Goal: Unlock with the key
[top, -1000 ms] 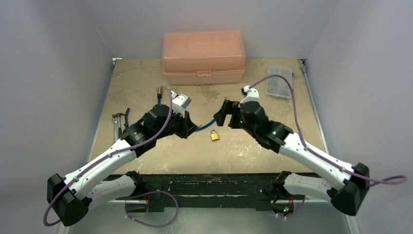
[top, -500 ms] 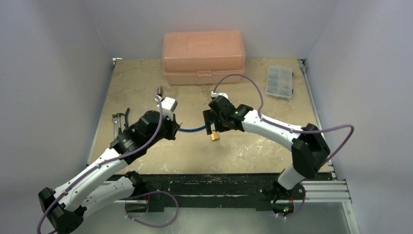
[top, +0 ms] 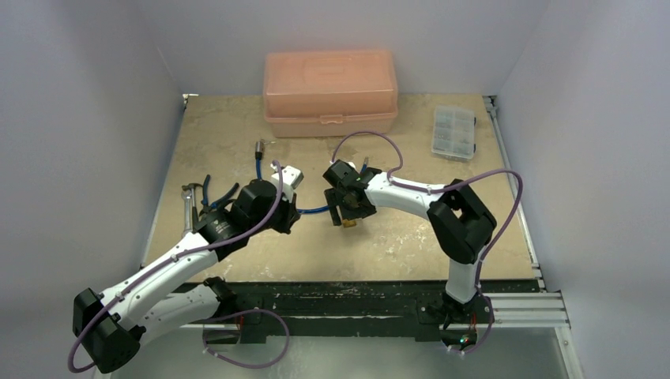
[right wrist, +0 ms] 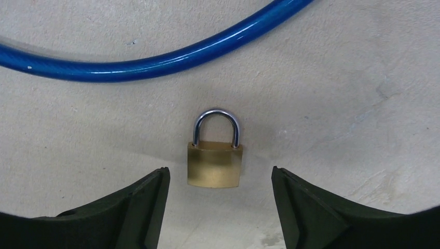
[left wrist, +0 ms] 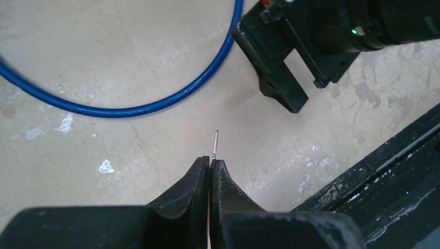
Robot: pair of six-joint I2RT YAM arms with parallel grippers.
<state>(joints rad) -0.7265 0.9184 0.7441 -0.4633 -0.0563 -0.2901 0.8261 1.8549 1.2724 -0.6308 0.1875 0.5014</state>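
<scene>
The small brass padlock point(right wrist: 215, 164) lies flat on the table, its silver shackle closed and pointing away from my right wrist camera. My right gripper point(right wrist: 219, 172) is open just above it, one finger on each side, not touching; in the top view point(top: 345, 215) it nearly hides the padlock point(top: 348, 222). My left gripper point(left wrist: 210, 162) is shut on the key point(left wrist: 215, 144); only its thin silver blade sticks out past the fingertips. In the top view my left gripper point(top: 288, 217) is a little left of the padlock.
A blue cable point(top: 314, 210) curves between the grippers, just behind the padlock point(right wrist: 155, 59), with its metal end point(top: 258, 148) further back. An orange box point(top: 330, 93) stands at the back, a clear organiser point(top: 453, 133) at back right, and hand tools point(top: 190, 201) at the left edge.
My right gripper has swung left and come down over the padlock, staying open. My left gripper has shifted slightly, still shut on the key.
</scene>
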